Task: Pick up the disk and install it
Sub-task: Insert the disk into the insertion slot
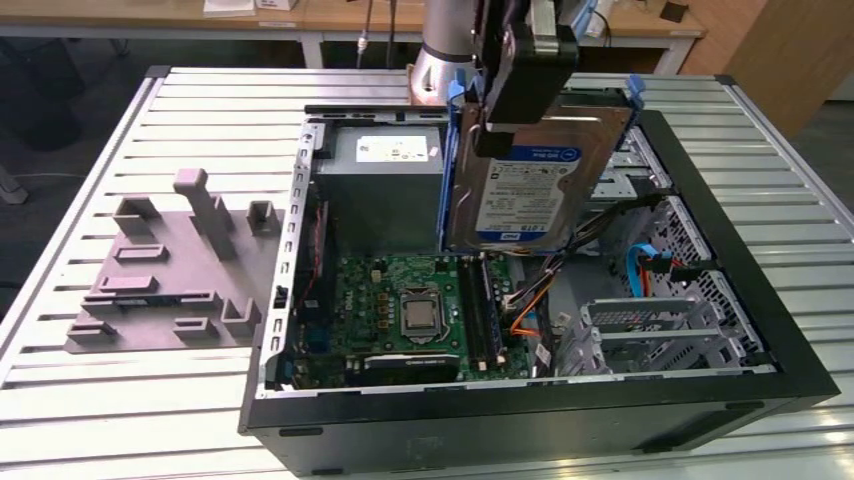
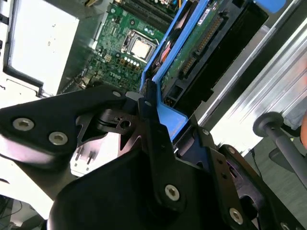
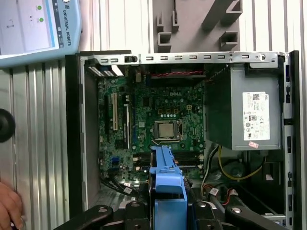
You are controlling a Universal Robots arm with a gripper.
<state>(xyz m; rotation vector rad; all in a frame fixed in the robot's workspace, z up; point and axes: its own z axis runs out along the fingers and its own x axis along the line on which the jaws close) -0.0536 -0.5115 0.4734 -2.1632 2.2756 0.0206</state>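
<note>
The disk (image 1: 531,192) hangs upright over the open computer case, its blue-and-white label facing the exterior view and its blue carrier frame showing along the edges. My gripper (image 1: 531,72) is shut on its upper end, just below the arm's wrist. In the second wrist view the black fingers (image 2: 149,111) clamp the blue frame (image 2: 171,118), and the disk's green circuit side (image 2: 192,53) runs away towards the case. In the first wrist view the blue frame (image 3: 166,178) stands above the motherboard (image 3: 158,120).
The black case (image 1: 747,330) lies open on a slatted metal table (image 1: 107,400). Inside are a grey power supply box (image 1: 384,190), a motherboard (image 1: 414,310) and a silver drive cage (image 1: 667,250). A grey fixture (image 1: 174,270) sits at the exterior view's left. A hand (image 3: 7,206) is near the table edge.
</note>
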